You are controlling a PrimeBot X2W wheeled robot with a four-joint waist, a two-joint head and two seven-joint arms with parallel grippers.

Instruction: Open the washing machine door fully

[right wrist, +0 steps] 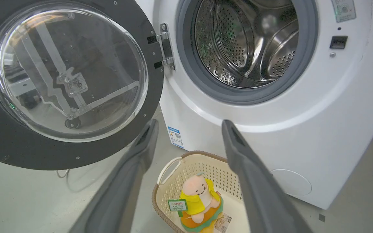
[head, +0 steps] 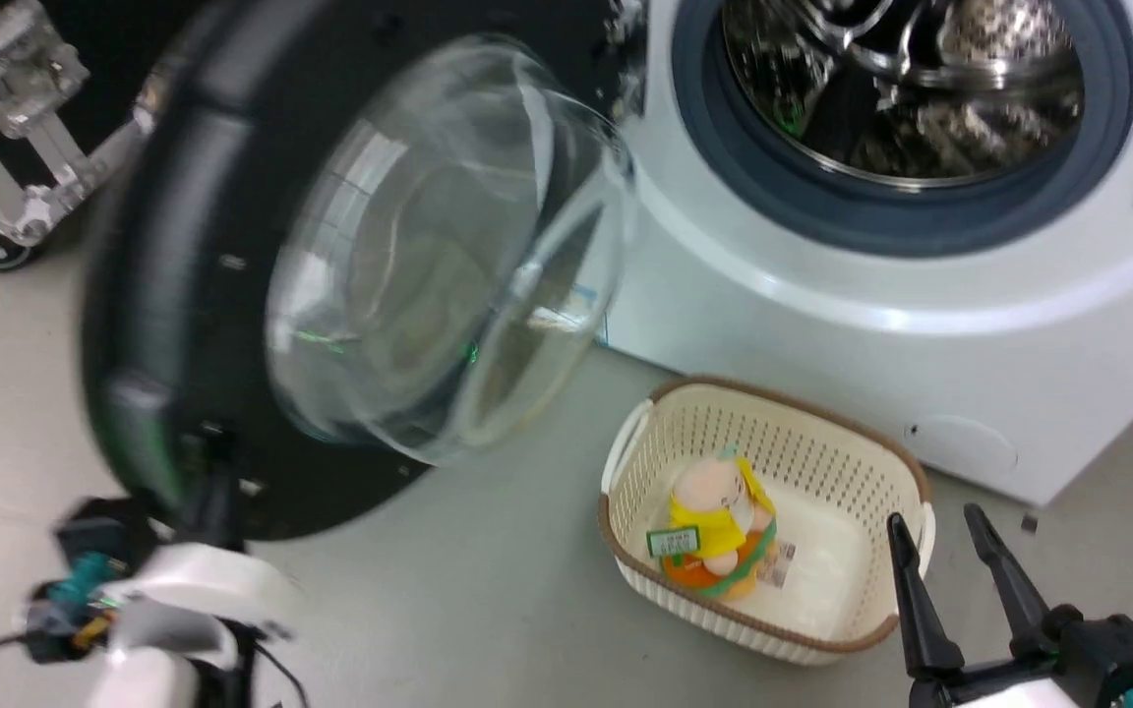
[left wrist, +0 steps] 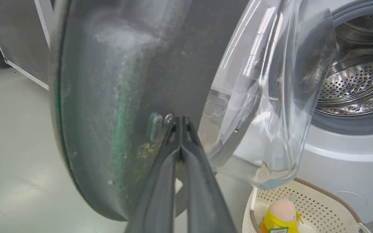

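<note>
Left tool point(left wrist: 180, 121) pressed together, tips against washing machine door point(left wrist: 108, 97), right tool point(right wrist: 189, 123) spread, empty

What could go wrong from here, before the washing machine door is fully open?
1. The left hand is shut, and only its tips seem to rest on the dull inner rim of the washing machine door. It grips nothing, so it may slide off.
2. A metal frame on wheels stands behind the door, which might strike it when swinging wider.
3. The open right hand hangs beside the basket and could knock it if the body turns.
</note>
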